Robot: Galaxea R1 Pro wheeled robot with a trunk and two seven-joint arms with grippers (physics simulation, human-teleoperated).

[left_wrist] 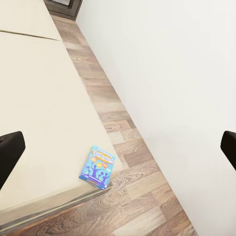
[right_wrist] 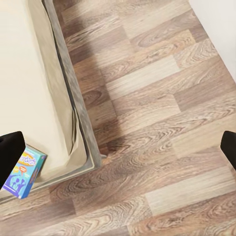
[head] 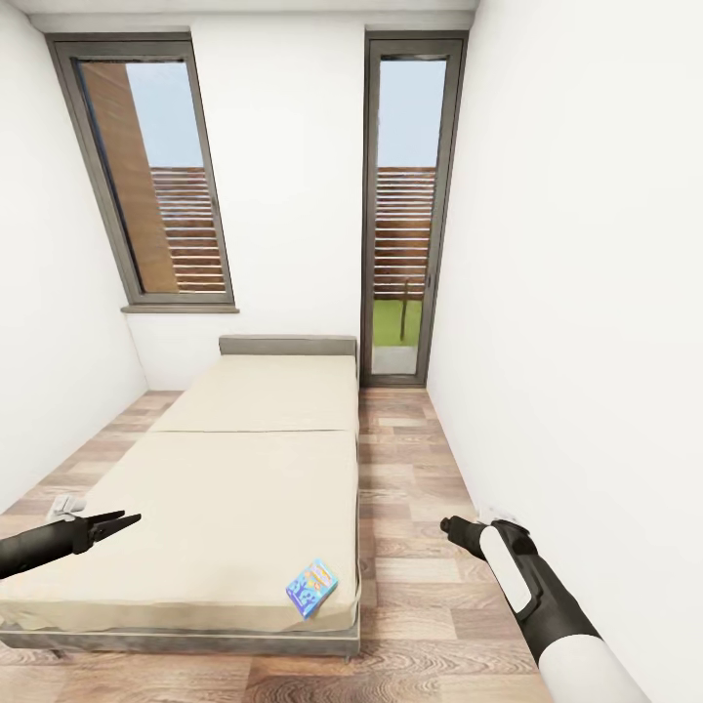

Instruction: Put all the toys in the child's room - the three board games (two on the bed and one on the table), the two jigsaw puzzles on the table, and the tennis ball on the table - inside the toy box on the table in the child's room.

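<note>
Head view, bed: the low bed with a plain beige mattress and thin grey frame (head: 244,459) stands lengthwise on the wood-plank floor (head: 420,547), its head end below a grey-framed window (head: 156,176).
Head view, board game: a small blue printed cardboard board game box (head: 311,587) lies flat on the mattress at the near right corner, close to both edges.
Head view, left gripper: the black left gripper (head: 125,522) hovers over the mattress's near left part; its fingers are wide apart, and nothing is between them.
Head view, right gripper: the black right gripper (head: 451,528) hangs over the floor beside the white wall (head: 586,342); I cannot tell how its jaws stand here.
Left wrist view: two dark fingertips (left_wrist: 10,152) sit far apart at opposite borders, jaws wide and empty; the blue box lies at the mattress corner.
Right wrist view: fingertips (right_wrist: 11,150) are likewise spread wide and hold nothing; the blue box overhangs the bed's corner edge slightly, beside the floor planks.
</note>
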